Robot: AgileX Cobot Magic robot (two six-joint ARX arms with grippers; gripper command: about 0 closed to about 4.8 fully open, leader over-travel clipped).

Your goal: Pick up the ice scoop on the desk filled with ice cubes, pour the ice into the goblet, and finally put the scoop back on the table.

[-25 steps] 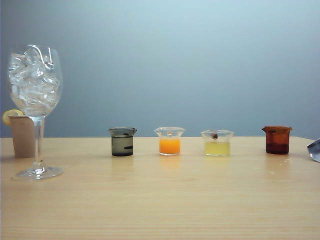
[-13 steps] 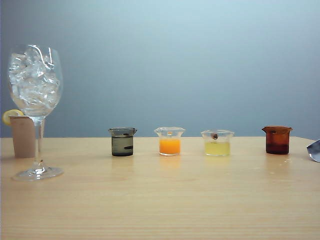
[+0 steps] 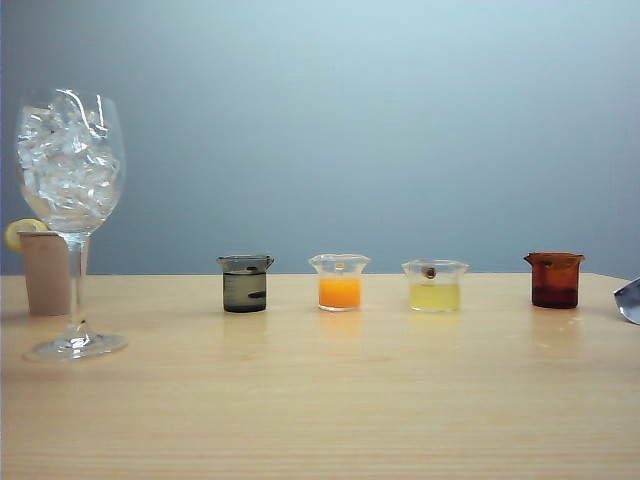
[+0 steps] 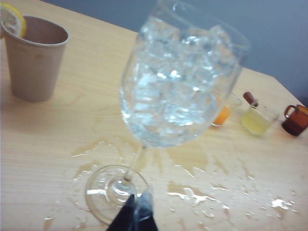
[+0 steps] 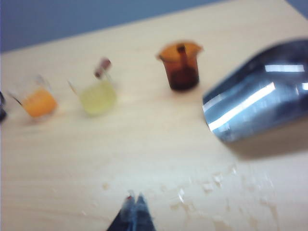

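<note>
1. Nothing on the surface (image 3: 330,400) has shifted since the earlier exterior frames; goblet (image 3: 70,215), beakers and scoop edge sit as before.
2. Goblet stands upright at far left, bowl packed with ice (image 3: 68,160); paper cup (image 3: 45,272) with lemon slice (image 3: 20,230) just behind it.
3. Scoop (image 5: 262,94) lies on the surface at the far right, beside the brown beaker (image 5: 180,65), no ice visible in it.
4. Left end effector (image 4: 136,216) closed, empty, just short of the goblet's foot; spilled water around it.
5. Right end effector (image 5: 133,211) closed, empty, apart from the scoop; ice bits (image 5: 211,185) nearby.
</note>
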